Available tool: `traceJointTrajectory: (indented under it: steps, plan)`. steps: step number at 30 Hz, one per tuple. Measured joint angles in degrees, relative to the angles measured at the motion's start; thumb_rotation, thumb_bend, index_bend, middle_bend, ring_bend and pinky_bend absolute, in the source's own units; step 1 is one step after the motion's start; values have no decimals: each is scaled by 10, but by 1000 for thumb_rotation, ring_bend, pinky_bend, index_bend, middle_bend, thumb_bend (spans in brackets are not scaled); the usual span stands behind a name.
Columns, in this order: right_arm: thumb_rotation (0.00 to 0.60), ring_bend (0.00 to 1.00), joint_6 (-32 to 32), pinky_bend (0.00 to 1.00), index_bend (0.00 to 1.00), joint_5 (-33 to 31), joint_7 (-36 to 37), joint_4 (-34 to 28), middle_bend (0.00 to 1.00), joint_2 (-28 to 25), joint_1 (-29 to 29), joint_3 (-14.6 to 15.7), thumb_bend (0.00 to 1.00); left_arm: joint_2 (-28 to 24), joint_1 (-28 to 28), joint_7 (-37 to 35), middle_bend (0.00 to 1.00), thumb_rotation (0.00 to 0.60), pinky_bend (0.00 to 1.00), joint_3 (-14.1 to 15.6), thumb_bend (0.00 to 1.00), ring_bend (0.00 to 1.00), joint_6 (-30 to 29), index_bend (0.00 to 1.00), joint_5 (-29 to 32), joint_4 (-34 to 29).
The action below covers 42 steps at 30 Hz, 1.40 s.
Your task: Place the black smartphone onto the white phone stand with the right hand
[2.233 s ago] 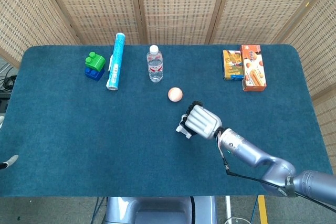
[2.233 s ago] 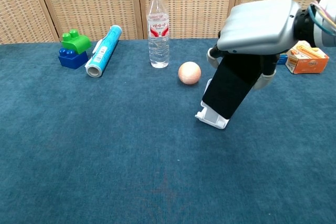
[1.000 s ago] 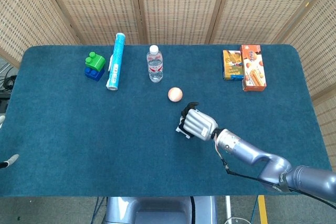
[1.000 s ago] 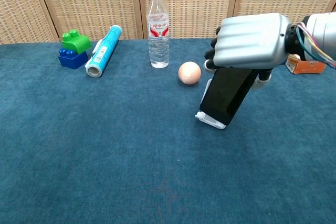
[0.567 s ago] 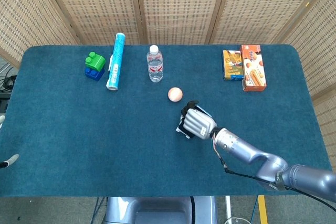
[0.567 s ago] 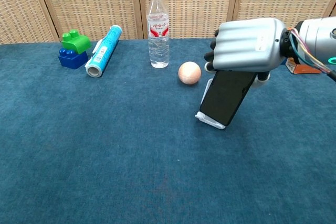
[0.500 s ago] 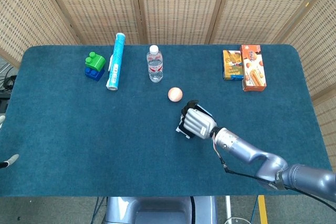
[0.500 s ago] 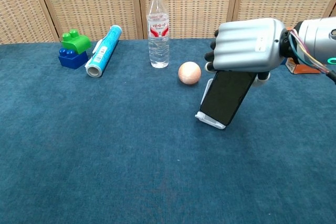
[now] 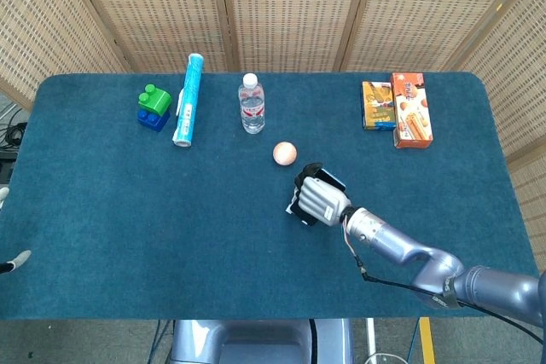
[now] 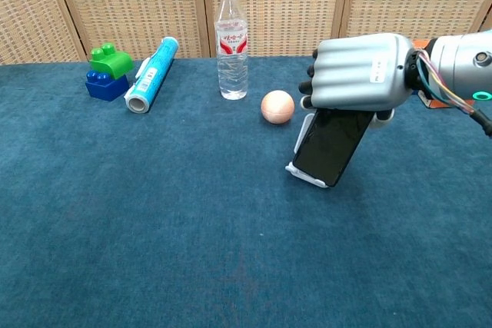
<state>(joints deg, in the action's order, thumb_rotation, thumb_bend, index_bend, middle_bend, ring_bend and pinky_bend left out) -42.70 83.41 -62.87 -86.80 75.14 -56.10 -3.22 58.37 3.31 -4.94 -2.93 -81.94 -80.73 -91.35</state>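
Note:
The black smartphone (image 10: 329,146) leans tilted on the white phone stand (image 10: 310,175), its lower edge in the stand's lip. My right hand (image 10: 360,73) covers the phone's top and grips it, fingertips (image 10: 310,86) wrapped over the far side. From the head view the right hand (image 9: 321,198) hides most of the phone, and only the stand (image 9: 293,208) shows at its left. My left hand just shows at the left edge of the head view.
An orange ball (image 10: 277,107) lies just left of the stand. A water bottle (image 10: 232,41), a blue tube (image 10: 151,74) and green-blue blocks (image 10: 107,72) stand at the back left. Snack boxes (image 9: 397,109) sit at the back right.
The right hand has sunk lower with the phone, which now leans flatter on the stand. Other objects have stayed put.

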Motion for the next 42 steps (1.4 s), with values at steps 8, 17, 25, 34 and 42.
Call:
traceJointTrajectory:
  steps: [8,17,25,34,42]
  plan:
    - [600,390,-6,418,451,-18,-32,-3,308,5,-2,-4,414,0,0,-1,0,600,0,0,0,0,-1,0,-1,0]
    - [600,390,-12,418,412,-31,-68,-13,295,11,-6,-3,414,-1,-1,-2,0,600,0,0,0,0,-2,0,-1,0]
    - [600,398,-20,418,252,-44,-87,-25,260,12,-5,-1,413,-1,-1,-2,0,600,0,0,0,0,-3,0,-1,-3]
    - [600,337,-31,409,179,-56,-106,-31,179,13,-6,1,388,-2,-1,-2,0,600,0,0,0,0,-4,0,-2,-3]
    - [600,205,-45,316,138,-57,-111,-34,65,11,-4,6,363,-1,-1,-2,0,600,0,1,0,0,-3,0,-2,-2]
